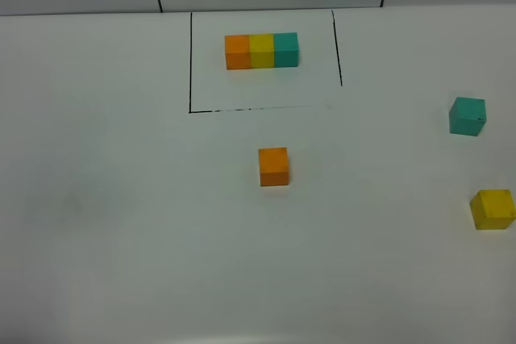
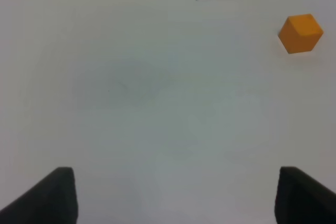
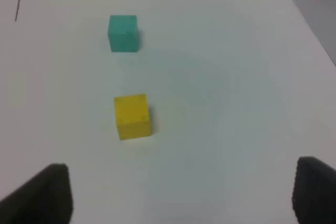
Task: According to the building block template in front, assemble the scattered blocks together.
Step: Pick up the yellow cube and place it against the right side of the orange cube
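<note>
Toward the worktop's [image 1: 121, 223] far edge, one building block template [image 1: 261, 51] sits inside black lines [image 1: 190, 62]. Nothing is assembled yet. All three scattered blocks lie apart: one orange cube [image 1: 273, 166] mid-worktop, with one teal cube [image 1: 467, 115] and one yellow cube [image 1: 492, 209] near the right edge. Both the left gripper [image 2: 174, 174] and the right gripper [image 3: 182, 169] stand spread, holding nothing.

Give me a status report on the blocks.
Left gripper open, empty; right gripper open, empty. Orange block, teal block, yellow block scattered, apart. Template row intact. Nothing blocking.
</note>
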